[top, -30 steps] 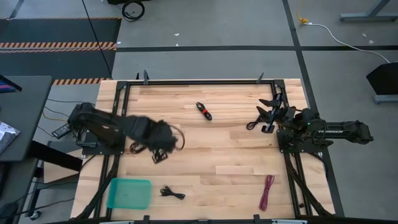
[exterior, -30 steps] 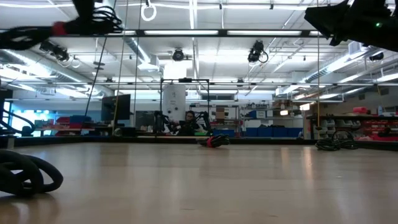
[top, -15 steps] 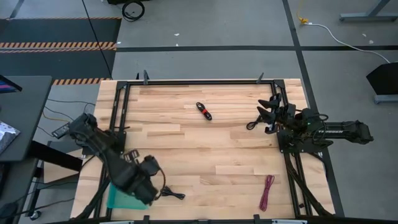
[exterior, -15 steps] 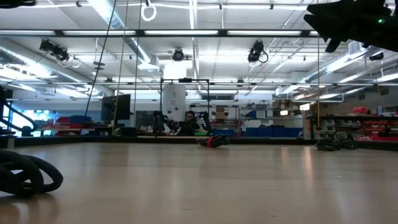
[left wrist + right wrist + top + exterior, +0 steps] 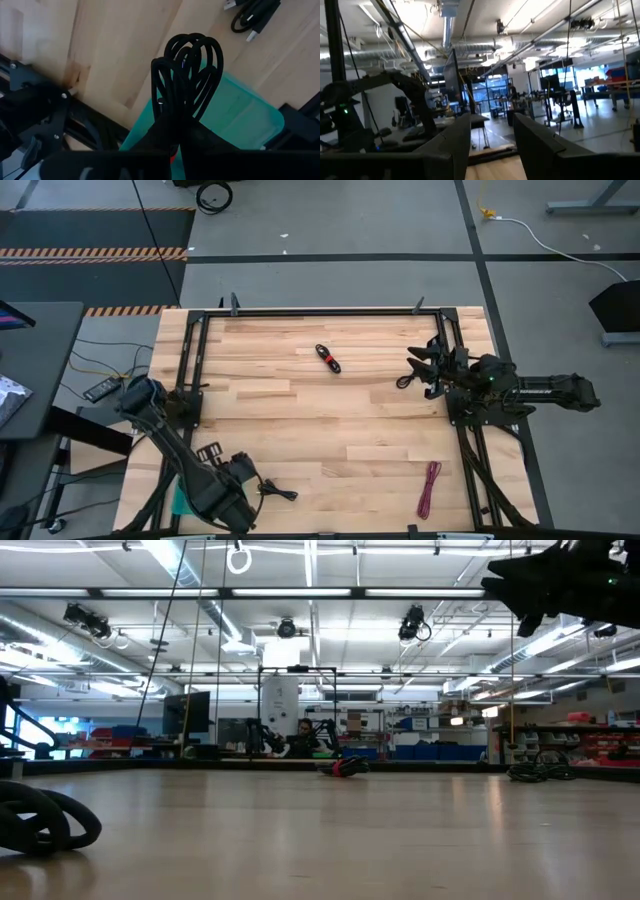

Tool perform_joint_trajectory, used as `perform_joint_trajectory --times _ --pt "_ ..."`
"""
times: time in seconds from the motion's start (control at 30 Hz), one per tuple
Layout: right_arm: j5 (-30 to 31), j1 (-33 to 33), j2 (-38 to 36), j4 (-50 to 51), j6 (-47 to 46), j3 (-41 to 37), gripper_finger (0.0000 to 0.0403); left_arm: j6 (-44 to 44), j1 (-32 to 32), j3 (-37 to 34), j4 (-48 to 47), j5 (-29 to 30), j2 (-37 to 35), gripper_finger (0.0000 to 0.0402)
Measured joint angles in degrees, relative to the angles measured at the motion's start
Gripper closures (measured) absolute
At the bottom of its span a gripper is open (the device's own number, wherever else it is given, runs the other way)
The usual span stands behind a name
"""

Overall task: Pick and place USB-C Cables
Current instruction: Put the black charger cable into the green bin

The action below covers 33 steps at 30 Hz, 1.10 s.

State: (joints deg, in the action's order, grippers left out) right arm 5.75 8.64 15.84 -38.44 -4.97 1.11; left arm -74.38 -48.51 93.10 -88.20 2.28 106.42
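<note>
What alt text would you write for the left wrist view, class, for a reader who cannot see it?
The left end effector holds a black coiled cable bundle above a teal tray at the edge of the wooden table. Another small black cable bundle lies on the wood beyond the tray.

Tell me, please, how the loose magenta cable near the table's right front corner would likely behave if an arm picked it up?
The magenta cable is thin and lies as a long narrow bundle, so it would probably droop at both ends if gripped mid-length. It looks light for its length. Its strands seem loosely gathered, so they might spread apart when lifted.
</note>
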Motion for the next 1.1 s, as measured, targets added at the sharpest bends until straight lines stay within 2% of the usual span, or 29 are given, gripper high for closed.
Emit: perform_joint_trajectory --times 0.23,0.33,0.5,0.63,0.73,0.83,1.1 --pt "-0.1 0.0 0.0 4.3 -1.4 0.0 0.0248 1.4 -1.4 -0.1 0.7 -1.6 3.4 0.0383" --pt "-1.1 0.0 0.0 5.2 -2.6 0.0 0.0248 3.4 -2.3 -0.1 0.1 -4.0 5.3 0.0383" --pt "-3.1 0.0 0.0 5.7 -3.0 0.0 0.0248 4.6 -3.3 -0.3 0.5 -4.3 7.5 0.0383" --pt "-4.7 0.0 0.0 5.7 -3.0 0.0 0.0248 4.5 -3.2 -2.8 5.2 -4.0 7.6 0.0380" --pt "-5.9 0.0 0.0 5.7 -3.1 0.0 0.0248 4.1 -3.0 -5.1 7.9 -3.1 7.6 0.0353" --pt "-6.0 0.0 0.0 5.7 -3.1 0.0 0.0248 1.5 -3.0 -6.5 6.5 -3.0 7.6 0.0310" --pt "-6.2 0.0 0.0 5.8 -3.1 0.0 0.0248 1.5 -2.4 -5.9 3.4 -5.2 7.1 0.0211"
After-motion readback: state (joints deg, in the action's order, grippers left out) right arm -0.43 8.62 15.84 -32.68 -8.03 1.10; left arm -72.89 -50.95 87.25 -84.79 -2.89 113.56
